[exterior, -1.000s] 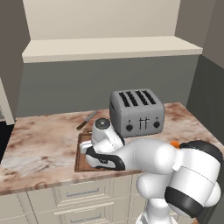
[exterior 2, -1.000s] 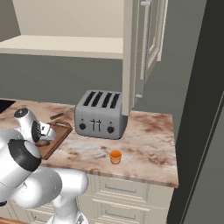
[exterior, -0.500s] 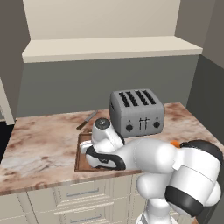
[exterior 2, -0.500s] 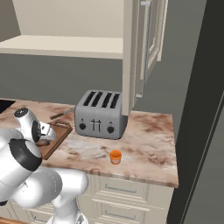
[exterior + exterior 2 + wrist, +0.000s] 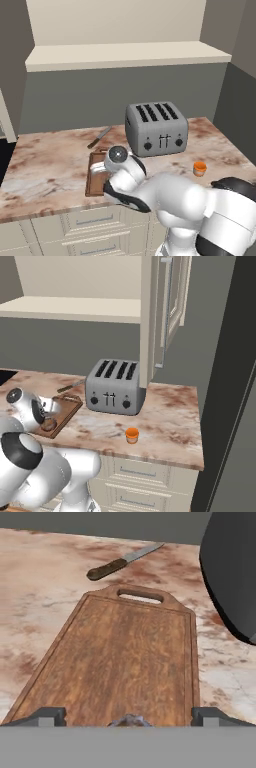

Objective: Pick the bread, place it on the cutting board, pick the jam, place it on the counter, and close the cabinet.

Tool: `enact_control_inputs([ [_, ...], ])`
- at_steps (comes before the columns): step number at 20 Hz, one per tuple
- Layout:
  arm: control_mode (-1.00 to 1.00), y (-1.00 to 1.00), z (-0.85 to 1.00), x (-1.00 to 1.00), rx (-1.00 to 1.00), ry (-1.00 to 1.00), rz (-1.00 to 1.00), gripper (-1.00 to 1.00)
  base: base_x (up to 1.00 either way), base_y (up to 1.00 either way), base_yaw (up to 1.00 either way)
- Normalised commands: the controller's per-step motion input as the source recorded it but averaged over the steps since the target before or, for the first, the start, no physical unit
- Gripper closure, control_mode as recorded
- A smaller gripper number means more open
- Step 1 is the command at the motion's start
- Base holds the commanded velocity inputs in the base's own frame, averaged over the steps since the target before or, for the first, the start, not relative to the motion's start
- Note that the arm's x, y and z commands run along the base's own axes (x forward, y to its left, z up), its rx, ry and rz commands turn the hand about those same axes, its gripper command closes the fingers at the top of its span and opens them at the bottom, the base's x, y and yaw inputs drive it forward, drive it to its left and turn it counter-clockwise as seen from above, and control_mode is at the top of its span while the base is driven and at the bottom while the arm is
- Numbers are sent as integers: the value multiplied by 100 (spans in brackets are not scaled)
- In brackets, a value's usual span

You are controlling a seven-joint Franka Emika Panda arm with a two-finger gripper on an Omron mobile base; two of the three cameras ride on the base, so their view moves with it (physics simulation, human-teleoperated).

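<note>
The cabinet (image 5: 167, 311) hangs above nearly the whole width of the bench, its door standing open and edge-on to the room in the right base view. Below it runs the marbled bench (image 5: 50, 170), with cream drawers under its front edge. A grey four-slot toaster (image 5: 156, 129) stands toward the back of the bench, right of the middle in the left base view. Just left of the toaster lies the dark wooden cutting board (image 5: 120, 657), flat on the bench, its handle cut-out at the far end in the hand view. The hand (image 5: 129, 716) sits low over the near end of the board; its two finger tips (image 5: 47, 716) stand wide apart at the board's two edges, so it is released and grips nothing. The bread (image 5: 48, 424) rests on the near part of the board, just under the hand, and shows as a small sliver between the tips in the hand view. A knife (image 5: 122, 562) with a brown handle lies on the bench beyond the board's handle end, apart from it. The jam (image 5: 200, 168) stands upright on the bench in front of the toaster's right end, well apart from the board.
</note>
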Motion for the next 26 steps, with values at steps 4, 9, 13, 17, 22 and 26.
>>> enact_control_inputs([
  [4, -100, 0, 31, -17, 0, -35, 0, -100, 0, 0, 0],
  [9, -100, 0, 31, -10, 0, -26, 0, -100, 0, 0, 0],
  [13, -100, 0, 34, -11, 0, -25, 0, -100, 0, 0, 0],
  [17, -100, 0, 39, -13, 0, -23, 0, -100, 0, 0, 0],
  [22, -100, 3, 44, -10, 0, -18, 0, -100, 0, 0, 0],
  [26, -100, 3, 45, -14, 0, -14, 0, -100, 0, 0, 0],
])
